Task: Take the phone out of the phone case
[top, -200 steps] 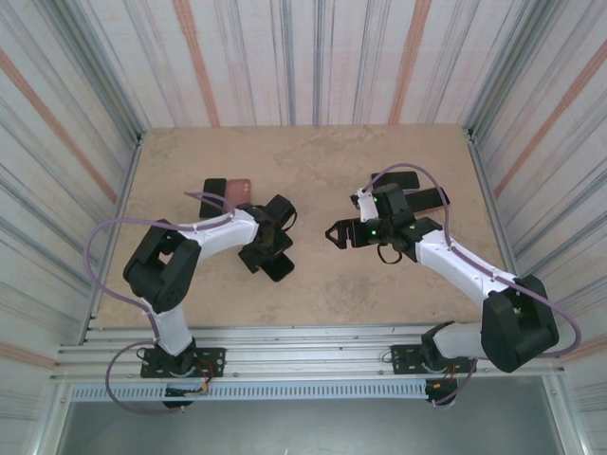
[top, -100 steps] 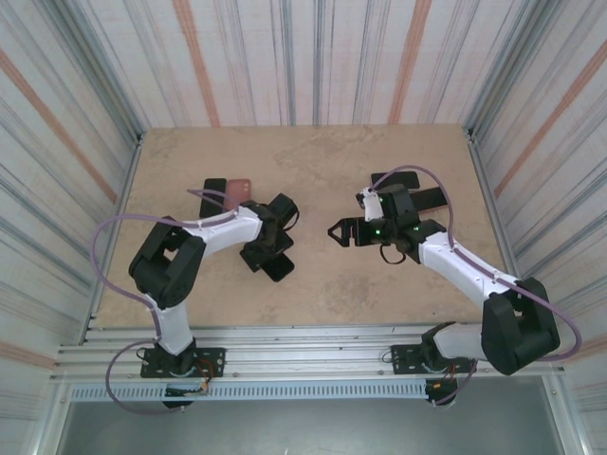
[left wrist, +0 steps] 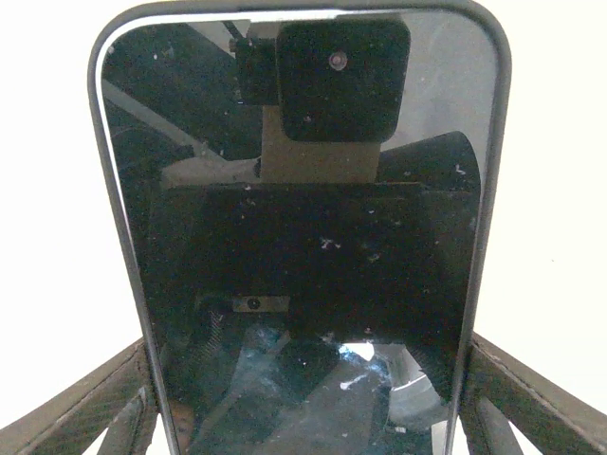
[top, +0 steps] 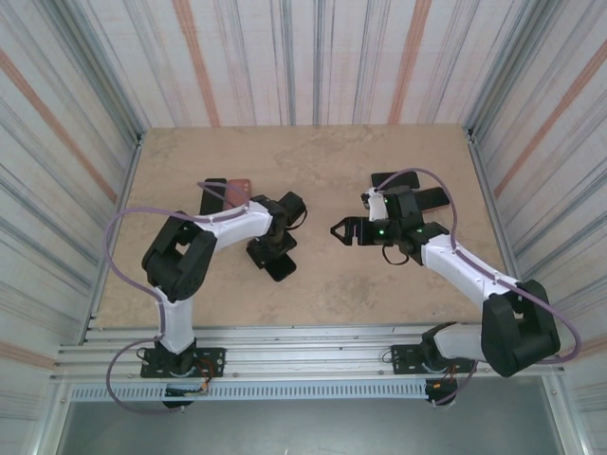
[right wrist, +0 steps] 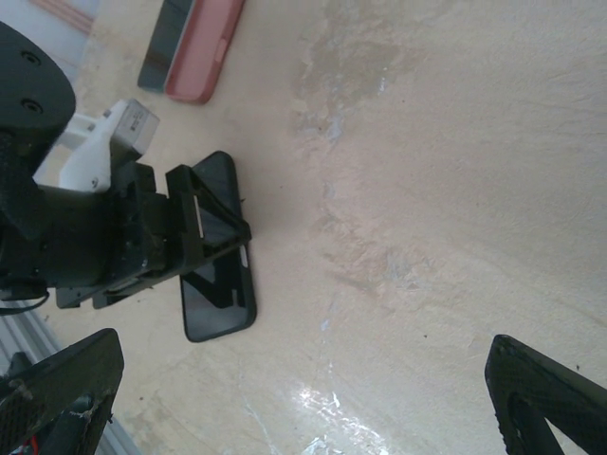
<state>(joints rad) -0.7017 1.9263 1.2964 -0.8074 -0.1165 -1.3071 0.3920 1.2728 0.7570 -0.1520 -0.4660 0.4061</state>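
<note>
Right gripper (top: 340, 230) hangs over the table (top: 313, 161), jaws wide apart, empty. Left gripper (left wrist: 308, 403) straddles the phone (left wrist: 303, 237), fingers (left wrist: 95, 409) along both long edges; can't tell if it's clamped. Phone lies flat directly under it, inside its dark case (left wrist: 492, 190).

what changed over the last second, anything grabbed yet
The left gripper edged to the right over the phone, its elbow swinging inward; its jaws straddle the phone's edges, grip unconfirmed. The right gripper drifted slightly rightward, open. The phone and pink case stayed put.
</note>
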